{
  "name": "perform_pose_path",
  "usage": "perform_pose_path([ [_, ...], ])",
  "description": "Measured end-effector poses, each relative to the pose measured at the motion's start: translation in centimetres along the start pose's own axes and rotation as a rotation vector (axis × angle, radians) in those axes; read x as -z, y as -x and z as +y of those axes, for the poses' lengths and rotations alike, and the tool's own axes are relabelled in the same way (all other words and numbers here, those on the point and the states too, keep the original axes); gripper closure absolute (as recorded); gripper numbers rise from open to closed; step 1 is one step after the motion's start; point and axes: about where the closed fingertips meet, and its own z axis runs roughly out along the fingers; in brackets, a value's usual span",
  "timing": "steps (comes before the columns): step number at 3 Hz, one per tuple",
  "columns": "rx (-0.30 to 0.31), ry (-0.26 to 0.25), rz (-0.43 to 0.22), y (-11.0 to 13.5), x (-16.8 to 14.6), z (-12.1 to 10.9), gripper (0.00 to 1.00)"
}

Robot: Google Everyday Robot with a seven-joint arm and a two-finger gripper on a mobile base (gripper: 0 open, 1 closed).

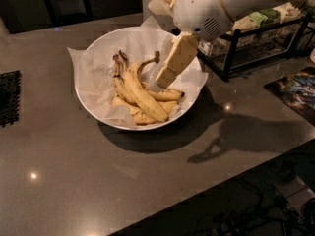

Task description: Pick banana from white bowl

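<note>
The white bowl [88, 102], lined with crinkled white paper, stands on the dark counter at centre left. Several yellow bananas lie in it. The banana [145, 100], the thickest one, lies on top and runs diagonally from upper left to lower right. A curved stem with a dark knobbed end [155, 57] rises behind it. My gripper [157, 85] hangs from the white arm at the top right and reaches out above the bowl. Its tip is just right of the banana, over a smaller banana [167, 95]. It touches nothing.
A black wire rack [246, 43] with packets stands behind the bowl on the right. A black grid mat [10, 97] lies at the left edge. A colourful flat item [295, 90] lies at the right. The counter's front edge runs diagonally at the lower right.
</note>
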Motion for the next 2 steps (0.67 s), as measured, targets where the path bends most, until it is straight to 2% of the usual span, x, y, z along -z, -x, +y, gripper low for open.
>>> perform_pose_path([
  [2, -0.120, 0.158, -0.019, -2.7, -4.4, 3.1, 0.00],
])
